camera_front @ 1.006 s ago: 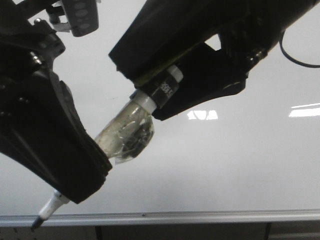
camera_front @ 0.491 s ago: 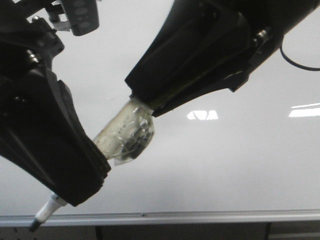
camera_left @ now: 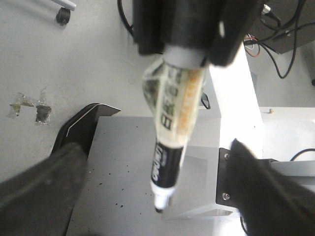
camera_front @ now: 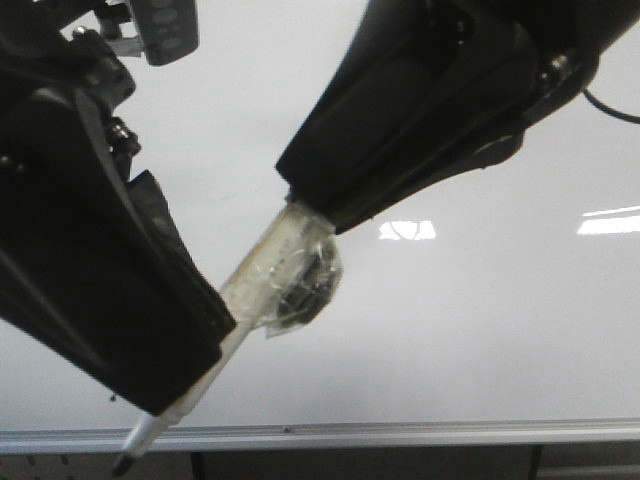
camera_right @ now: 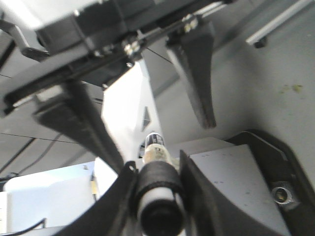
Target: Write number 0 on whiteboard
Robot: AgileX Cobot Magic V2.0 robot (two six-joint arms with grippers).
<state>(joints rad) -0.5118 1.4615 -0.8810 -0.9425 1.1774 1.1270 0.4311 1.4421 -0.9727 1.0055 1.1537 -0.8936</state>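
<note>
Marker (camera_front: 285,275): right gripper (camera_right: 156,183) clamped on its rear, tip uncapped.
Left gripper (camera_left: 162,172): fingers apart around the marker.
Whiteboard (camera_front: 480,330): no 0 visible; writing not begun.

The front view is dim and grey, and the two arms in front read as near-black masses with little detail. Two bright rectangular glare patches sit on the glossy whiteboard (camera_front: 480,330) at the right. In the left wrist view a strip behind the marker (camera_left: 170,147) is blown out to white, and the dark shapes in the lower corners are soft and out of focus. The right wrist view is blurred up close, with an overexposed white panel at centre
</note>
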